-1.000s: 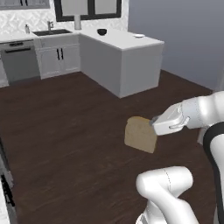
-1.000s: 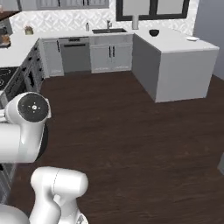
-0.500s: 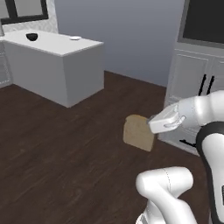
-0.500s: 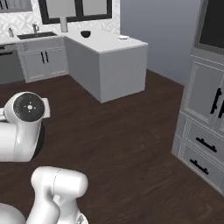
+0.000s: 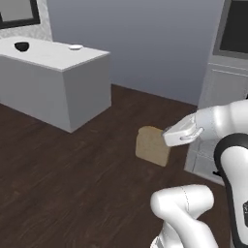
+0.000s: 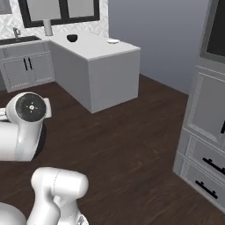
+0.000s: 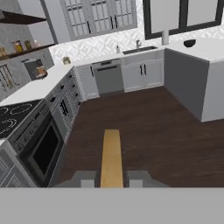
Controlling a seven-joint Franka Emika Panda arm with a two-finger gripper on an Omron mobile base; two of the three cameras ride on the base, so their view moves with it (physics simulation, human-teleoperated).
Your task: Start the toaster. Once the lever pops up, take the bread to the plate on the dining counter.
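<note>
I've got the claw [image 5: 167, 140] clamped on the bread [image 5: 152, 146], slice upright (edge-on in hand view, btwn the fingers [image 7: 85, 178]), held over dark floor [image 5: 72, 179]. Plate [image 5: 75, 47] sits on the bench [image 5: 58, 60] w/ a dark bowl [image 5: 21, 46], well apart from the bread.

From my remote station: a dark bowl [image 6: 72, 38] sits on white marble, a black oven [image 7: 43, 151] faces dark wood floor [image 6: 140, 145], and grey drawer cabinets [image 6: 204, 145] stand right.
</note>
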